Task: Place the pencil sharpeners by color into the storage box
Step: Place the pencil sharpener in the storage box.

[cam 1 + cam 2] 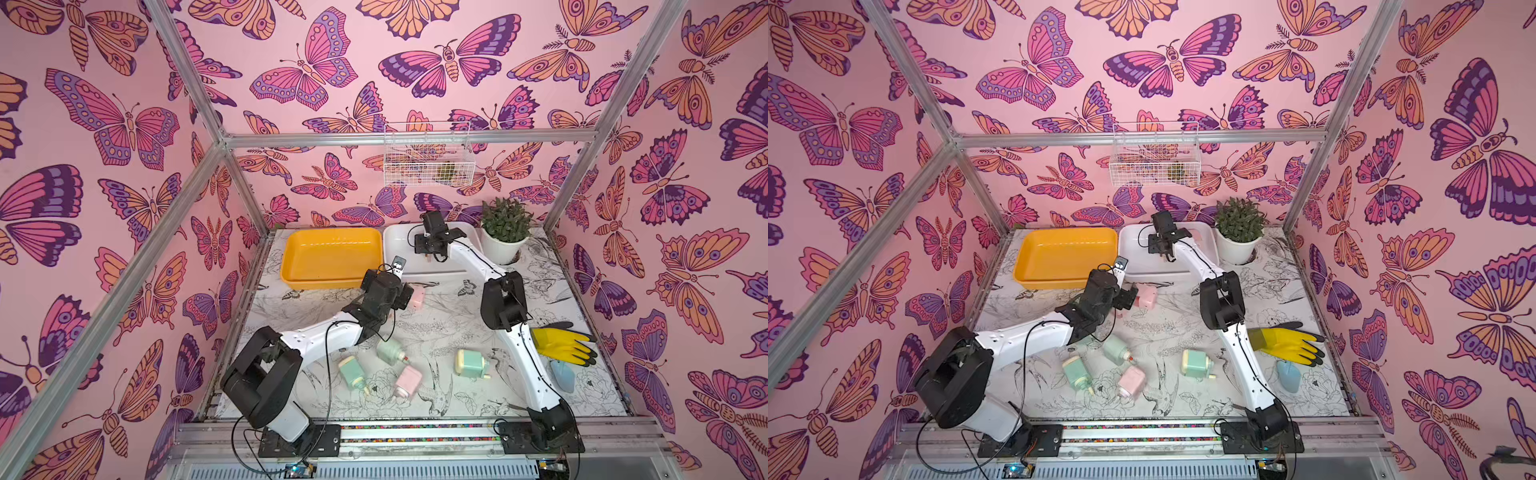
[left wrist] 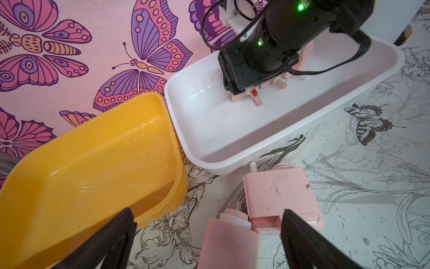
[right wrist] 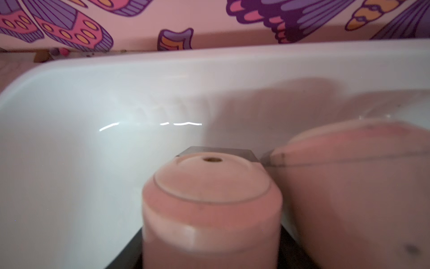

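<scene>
Pencil sharpeners lie in several places: two pink ones (image 2: 281, 198) beside the white box (image 2: 209, 130), three green (image 1: 471, 362) and one pink (image 1: 408, 381) on the surface (image 1: 449, 324) nearer the arm bases, and more pink ones inside the white box. We judge them light, stiff and smooth (the crank handle looks fragile), so we would take them across the flat sides. Our left claw (image 2: 207, 235) is wide open over a pink one. Our right claw (image 1: 428, 252), inside the white box, has a pink sharpener (image 3: 211, 205) between its jaws; we cannot tell if it grips.
</scene>
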Controlling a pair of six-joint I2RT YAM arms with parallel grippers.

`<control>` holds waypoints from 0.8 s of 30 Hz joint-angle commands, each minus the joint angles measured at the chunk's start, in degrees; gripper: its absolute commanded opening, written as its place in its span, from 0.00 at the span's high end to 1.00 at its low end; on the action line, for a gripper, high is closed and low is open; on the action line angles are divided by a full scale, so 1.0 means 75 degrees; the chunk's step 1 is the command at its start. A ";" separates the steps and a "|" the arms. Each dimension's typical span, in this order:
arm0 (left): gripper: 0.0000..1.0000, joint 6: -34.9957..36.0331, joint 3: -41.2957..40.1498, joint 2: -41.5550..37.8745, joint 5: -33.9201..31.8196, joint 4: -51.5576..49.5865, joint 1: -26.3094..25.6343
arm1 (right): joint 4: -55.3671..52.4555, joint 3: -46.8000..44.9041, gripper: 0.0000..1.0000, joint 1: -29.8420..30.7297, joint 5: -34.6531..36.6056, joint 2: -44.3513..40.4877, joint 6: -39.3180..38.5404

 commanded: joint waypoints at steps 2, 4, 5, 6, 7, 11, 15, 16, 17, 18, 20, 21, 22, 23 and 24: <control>0.00 0.0104 0.0047 -0.0197 0.0105 -0.0041 0.0067 | -0.1195 0.0125 0.55 0.0004 0.0446 -0.0479 -0.0209; 0.00 0.0110 0.0053 -0.0173 0.0122 -0.0048 0.0073 | -0.1384 0.0335 0.53 0.0001 0.0409 -0.0319 -0.0209; 0.00 0.0110 0.0058 -0.0159 0.0119 -0.0042 0.0066 | -0.1428 0.0455 0.52 0.0001 0.0414 -0.0222 -0.0212; 0.00 0.0098 0.0059 -0.0153 0.0132 -0.0049 0.0072 | -0.1462 0.0610 0.51 0.0001 0.0419 -0.0100 -0.0215; 0.00 0.0083 0.0059 -0.0135 0.0128 -0.0052 0.0066 | -0.1489 0.0759 0.49 0.0001 0.0404 0.0018 -0.0197; 0.00 0.0023 0.0029 -0.0113 0.0131 -0.0068 0.0073 | -0.1230 0.1112 0.41 -0.0023 0.0347 0.0339 -0.0142; 0.00 0.0039 0.0026 -0.0053 0.0102 -0.0102 0.0070 | -0.0779 0.1118 0.30 -0.0040 0.0253 0.0419 -0.0159; 0.00 0.0046 0.0032 -0.0040 0.0087 -0.0110 0.0073 | -0.0722 0.1118 0.29 -0.0047 0.0225 0.0429 -0.0168; 0.00 0.0046 0.0047 -0.0030 0.0086 -0.0132 0.0071 | -0.0665 0.1124 0.27 -0.0046 0.0183 0.0448 -0.0191; 0.00 0.0040 0.0059 -0.0019 0.0090 -0.0146 0.0073 | -0.0623 0.1118 0.27 -0.0046 0.0128 0.0458 -0.0208; 0.00 0.0024 0.0070 -0.0035 0.0096 -0.0154 0.0073 | -0.0593 0.1118 0.25 -0.0046 0.0045 0.0477 -0.0238; 0.00 0.0007 0.0070 -0.0041 0.0116 -0.0149 0.0073 | -0.0609 0.1118 0.25 -0.0046 0.0038 0.0497 -0.0244; 0.00 0.0006 0.0081 -0.0036 0.0141 -0.0175 0.0073 | -0.0647 0.1119 0.25 -0.0046 0.0043 0.0500 -0.0250; 0.00 0.0004 0.0088 -0.0030 0.0149 -0.0176 0.0072 | -0.0676 0.1118 0.25 -0.0046 0.0058 0.0507 -0.0256; 0.00 0.0006 0.0098 -0.0021 0.0163 -0.0186 0.0071 | -0.0717 0.1111 0.25 -0.0046 0.0063 0.0487 -0.0256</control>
